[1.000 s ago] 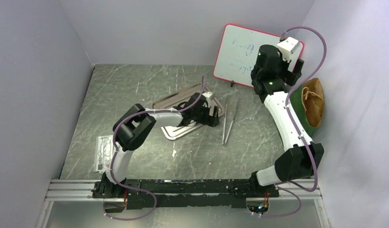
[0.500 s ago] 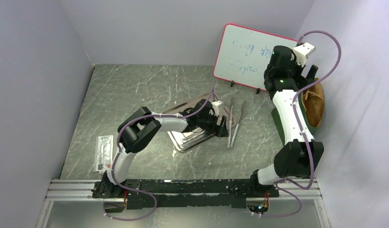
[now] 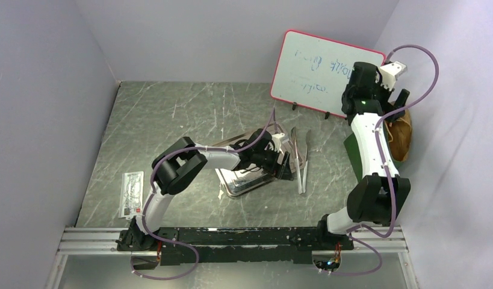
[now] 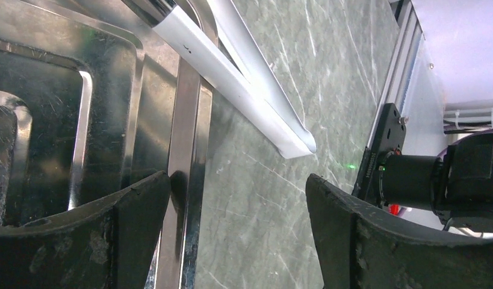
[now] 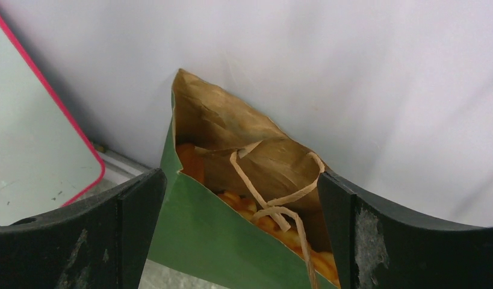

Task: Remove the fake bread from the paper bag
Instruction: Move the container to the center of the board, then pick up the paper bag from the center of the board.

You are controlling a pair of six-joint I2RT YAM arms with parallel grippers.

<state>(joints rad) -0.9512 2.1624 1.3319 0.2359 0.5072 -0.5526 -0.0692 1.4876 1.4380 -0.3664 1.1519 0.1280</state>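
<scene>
Right claw (image 5: 241, 180) now above dark green paper bag (image 5: 201, 241), spread, empty | glossy orange toy bread (image 5: 280, 235) inside, reachable | left claw (image 4: 238, 186) spread astride shifted silver metal tray (image 4: 185, 120)

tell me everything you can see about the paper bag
The paper bag is dark green outside and creased brown kraft inside, with tan cord handles drooping into its open mouth. It sits against the right wall, beside the whiteboard. Orange bread shows inside. Nothing grips it.
</scene>
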